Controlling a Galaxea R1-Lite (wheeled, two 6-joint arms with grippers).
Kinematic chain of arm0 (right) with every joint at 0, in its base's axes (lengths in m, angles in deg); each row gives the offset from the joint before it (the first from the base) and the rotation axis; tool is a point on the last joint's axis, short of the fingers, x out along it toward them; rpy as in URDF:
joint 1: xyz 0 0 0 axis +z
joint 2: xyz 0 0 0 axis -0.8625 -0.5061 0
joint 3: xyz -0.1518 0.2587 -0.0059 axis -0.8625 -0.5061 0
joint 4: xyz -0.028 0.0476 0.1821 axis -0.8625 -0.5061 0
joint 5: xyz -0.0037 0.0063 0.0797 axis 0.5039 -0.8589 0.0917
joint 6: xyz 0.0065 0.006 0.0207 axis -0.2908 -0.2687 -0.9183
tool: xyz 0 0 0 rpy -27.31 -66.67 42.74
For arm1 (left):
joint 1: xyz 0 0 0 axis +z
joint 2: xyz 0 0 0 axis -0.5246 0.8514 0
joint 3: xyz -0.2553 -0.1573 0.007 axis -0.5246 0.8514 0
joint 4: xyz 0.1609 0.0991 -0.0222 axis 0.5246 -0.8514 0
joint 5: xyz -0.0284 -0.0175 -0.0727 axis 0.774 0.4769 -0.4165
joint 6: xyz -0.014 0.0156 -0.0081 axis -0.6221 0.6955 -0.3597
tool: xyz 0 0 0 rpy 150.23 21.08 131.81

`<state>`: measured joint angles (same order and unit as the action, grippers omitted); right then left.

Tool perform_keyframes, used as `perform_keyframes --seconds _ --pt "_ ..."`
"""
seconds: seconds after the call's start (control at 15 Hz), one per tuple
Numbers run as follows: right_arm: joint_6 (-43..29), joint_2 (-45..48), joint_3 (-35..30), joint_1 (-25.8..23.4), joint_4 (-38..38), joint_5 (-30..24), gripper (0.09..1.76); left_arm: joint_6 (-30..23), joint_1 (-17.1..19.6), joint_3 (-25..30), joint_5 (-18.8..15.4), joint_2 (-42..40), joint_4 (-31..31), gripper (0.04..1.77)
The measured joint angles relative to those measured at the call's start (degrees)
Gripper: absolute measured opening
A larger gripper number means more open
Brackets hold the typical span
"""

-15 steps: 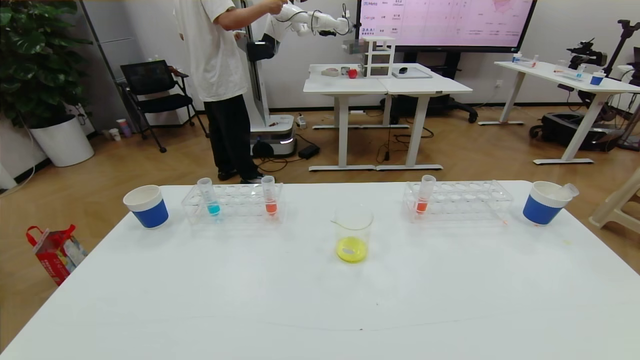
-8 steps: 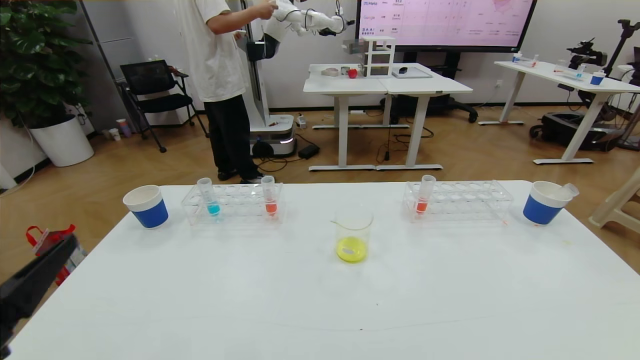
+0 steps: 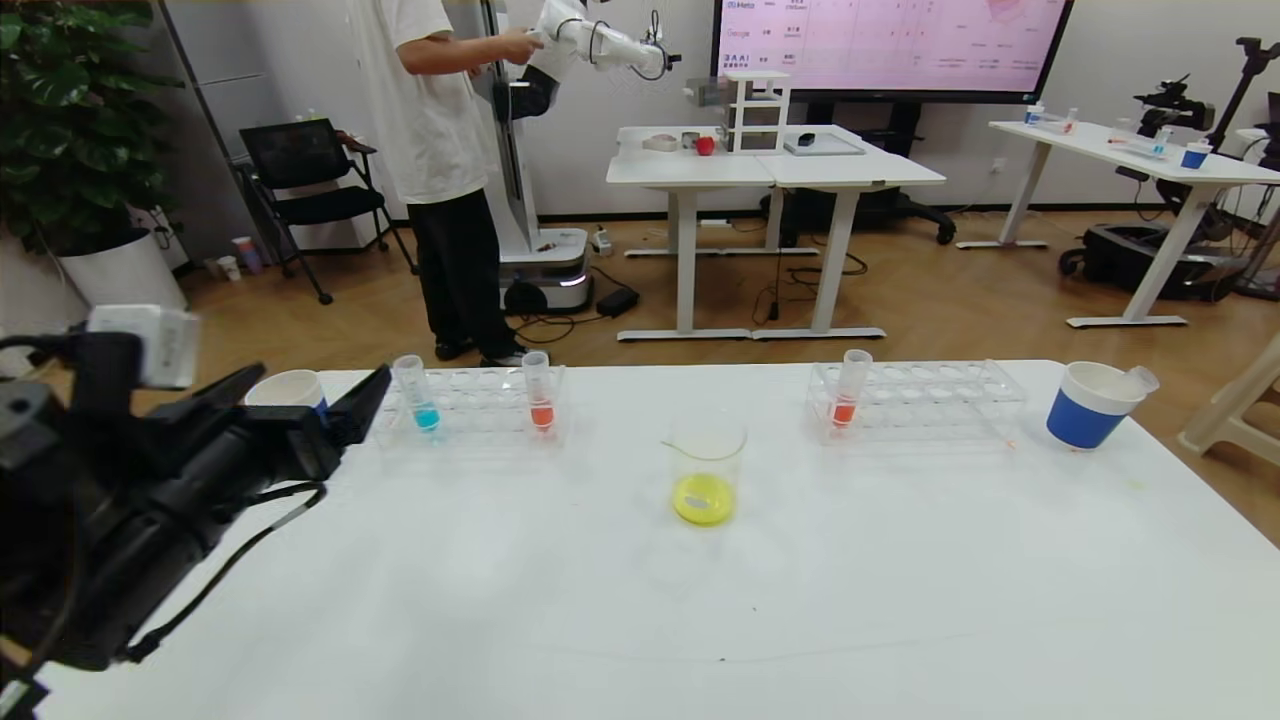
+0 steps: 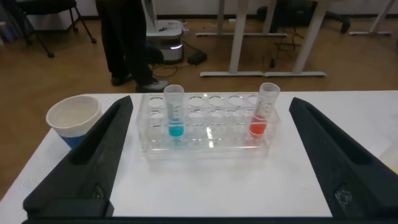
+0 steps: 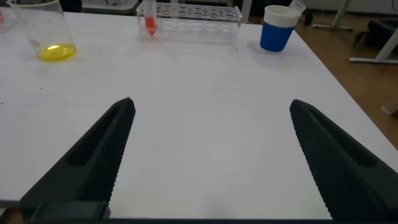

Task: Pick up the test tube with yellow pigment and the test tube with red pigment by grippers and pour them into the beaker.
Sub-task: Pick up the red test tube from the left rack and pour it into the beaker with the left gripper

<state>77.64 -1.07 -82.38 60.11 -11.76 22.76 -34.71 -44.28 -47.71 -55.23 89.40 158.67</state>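
The beaker (image 3: 706, 470) stands mid-table with yellow liquid in its bottom; it also shows in the right wrist view (image 5: 43, 31). One test tube with red pigment (image 3: 540, 392) stands in the left rack (image 3: 470, 405), another (image 3: 848, 390) in the right rack (image 3: 920, 400). No tube with yellow liquid shows; a clear tube (image 3: 1140, 380) leans in the right paper cup. My left gripper (image 3: 320, 390) is open and empty, just short of the left rack; its wrist view has the red tube (image 4: 264, 112) between the fingers, farther off. My right gripper (image 5: 211, 106) is open over bare table.
A blue-liquid tube (image 3: 418, 393) stands at the left end of the left rack. A blue-and-white paper cup (image 3: 290, 385) sits beside my left gripper, another (image 3: 1090, 405) at the far right. A person and another robot stand beyond the table.
My left arm has come up into the head view from the lower left and moved forward toward the left rack. The tubes and beaker have not moved.
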Motion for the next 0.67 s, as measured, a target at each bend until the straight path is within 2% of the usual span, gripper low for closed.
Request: perform_keyframes --seconds 0.13,0.33,0.67 --pt "0.0 0.0 0.0 0.0 0.0 0.0 1.74 -0.4 -4.7 -2.0 4.4 9.9 7.5 1.75" --pt "0.0 0.0 0.0 0.0 0.0 0.0 1.74 -2.5 -9.6 -8.2 8.8 21.4 11.7 1.75" --pt "0.0 0.0 0.0 0.0 0.0 0.0 1.74 -2.9 -11.6 -17.0 9.5 32.8 12.3 1.75"
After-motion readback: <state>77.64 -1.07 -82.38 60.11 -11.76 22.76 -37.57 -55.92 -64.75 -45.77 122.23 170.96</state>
